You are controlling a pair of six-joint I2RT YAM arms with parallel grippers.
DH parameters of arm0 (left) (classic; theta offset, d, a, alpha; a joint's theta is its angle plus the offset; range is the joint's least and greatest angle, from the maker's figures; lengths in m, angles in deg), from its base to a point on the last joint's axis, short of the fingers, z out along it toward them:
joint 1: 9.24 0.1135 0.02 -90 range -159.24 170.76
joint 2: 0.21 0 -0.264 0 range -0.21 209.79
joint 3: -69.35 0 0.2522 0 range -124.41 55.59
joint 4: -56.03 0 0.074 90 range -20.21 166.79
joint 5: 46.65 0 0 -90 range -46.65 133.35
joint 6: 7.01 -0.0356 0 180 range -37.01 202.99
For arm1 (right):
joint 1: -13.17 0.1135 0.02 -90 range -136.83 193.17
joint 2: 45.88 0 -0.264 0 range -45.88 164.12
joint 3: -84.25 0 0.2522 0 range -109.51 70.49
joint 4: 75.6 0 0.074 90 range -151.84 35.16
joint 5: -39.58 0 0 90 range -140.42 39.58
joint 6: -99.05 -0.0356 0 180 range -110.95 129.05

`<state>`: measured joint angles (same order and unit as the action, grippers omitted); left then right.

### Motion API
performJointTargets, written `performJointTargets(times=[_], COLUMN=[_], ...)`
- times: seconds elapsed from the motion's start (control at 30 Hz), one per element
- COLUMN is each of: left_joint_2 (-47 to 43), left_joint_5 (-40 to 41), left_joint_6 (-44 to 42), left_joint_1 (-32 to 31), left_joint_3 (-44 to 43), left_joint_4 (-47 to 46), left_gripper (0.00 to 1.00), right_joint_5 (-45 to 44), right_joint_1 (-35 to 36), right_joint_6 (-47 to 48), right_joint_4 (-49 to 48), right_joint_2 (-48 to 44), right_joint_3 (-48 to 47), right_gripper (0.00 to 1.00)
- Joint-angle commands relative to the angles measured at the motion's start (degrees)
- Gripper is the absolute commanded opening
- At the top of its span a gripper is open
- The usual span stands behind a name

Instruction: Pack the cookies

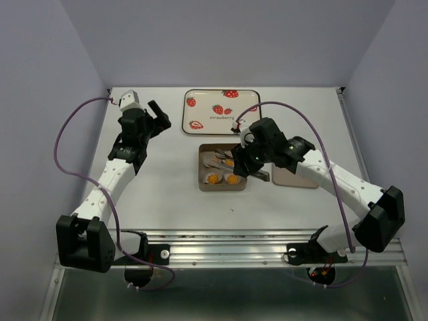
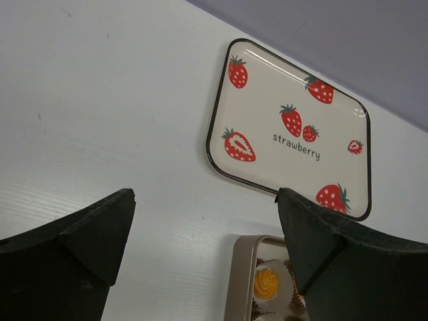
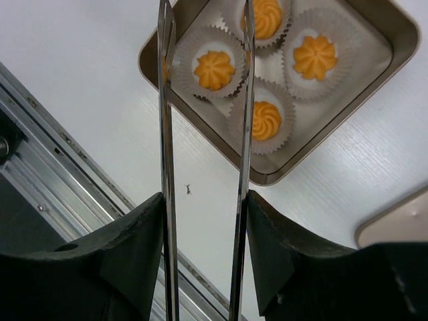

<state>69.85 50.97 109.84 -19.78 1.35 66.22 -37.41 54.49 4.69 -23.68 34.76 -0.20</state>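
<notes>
Several orange-yellow swirl cookies [image 3: 215,70] sit in white paper cups inside an open gold tin [image 3: 267,175], at the table's middle in the top view [image 1: 202,182]. My right gripper [image 3: 204,200] is shut on a pair of metal tongs [image 3: 166,134], whose two arms stand apart and reach over the tin. The tong tips run off the top edge of the right wrist view. My left gripper [image 2: 204,200] hangs open with nothing between its jaws, above bare table left of the tin [image 2: 241,281]. Two cookies show in the left wrist view.
A cream strawberry-printed tray [image 1: 221,110] lies behind the tin, with nothing on it [image 2: 287,127]. A beige lid-like plate [image 1: 294,179] lies right of the tin, partly under my right arm. The metal rail [image 3: 60,180] runs along the table's near edge.
</notes>
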Motion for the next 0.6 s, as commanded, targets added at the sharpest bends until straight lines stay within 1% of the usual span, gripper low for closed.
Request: performJointTargets(times=[0.0, 0.1, 0.17, 0.2, 0.27, 0.37, 0.4, 0.43, 0.47, 0.53, 0.57], left_joint_2=[-2.2, -2.3, -2.6, -2.6, -2.7, -2.7, -2.7, -2.7, -2.7, -2.7, -2.6], left_joint_5=[0.2, 0.6, 0.6, 0.6, 0.6, 0.7, 0.7, 0.8, 0.9, 1.0, 1.0], left_joint_6=[-1.6, -1.9, -2.0, -2.0, -2.1, -2.3, -2.5, -2.7, -2.7, -3.2, -3.5], left_joint_1=[-0.3, -0.3, -0.4, -0.3, -0.4, -0.3, -0.3, -0.4, -0.3, -0.3, -0.3], left_joint_3=[-1.2, -1.2, -1.1, -1.0, -0.9, -0.9, -0.8, -0.8, -0.8, -0.8, -0.9], left_joint_4=[-1.4, -1.5, -1.5, -1.8, -2.0, -2.3, -2.6, -2.8, -2.9, -3.3, -3.4], left_gripper=[0.99, 0.99, 0.99, 0.99, 0.99, 0.99, 0.99, 0.99, 0.99, 0.99, 0.99], right_joint_5=[-5.5, -12.6, -20.3, -21.9, -24.3, -21.4, -20.0, -20.0, -19.5, -18.1, -17.8], right_joint_1=[0.4, 0.4, -0.2, -1.1, -5.0, -12.1, -16.9, -18.6, -22.0, -25.0, -26.6], right_joint_6=[-1.3, -2.4, -4.2, -4.7, -5.3, -4.7, -4.9, -4.7, -3.8, -2.4, -2.1], right_joint_4=[-1.5, -1.7, -1.8, -1.9, -3.9, -7.2, -8.1, -9.0, -10.2, -11.7, -12.0], right_joint_2=[-3.8, -4.9, -4.4, -4.3, -4.1, -2.7, -0.8, 0.3, 1.4, 4.2, 8.0], right_joint_3=[-4.0, -5.1, -7.1, -7.7, -8.6, -9.4, -10.5, -10.8, -11.0, -12.1, -14.6], right_gripper=[0.54, 0.54, 0.54, 0.53, 0.54, 0.54, 0.53, 0.54, 0.53, 0.53, 0.54])
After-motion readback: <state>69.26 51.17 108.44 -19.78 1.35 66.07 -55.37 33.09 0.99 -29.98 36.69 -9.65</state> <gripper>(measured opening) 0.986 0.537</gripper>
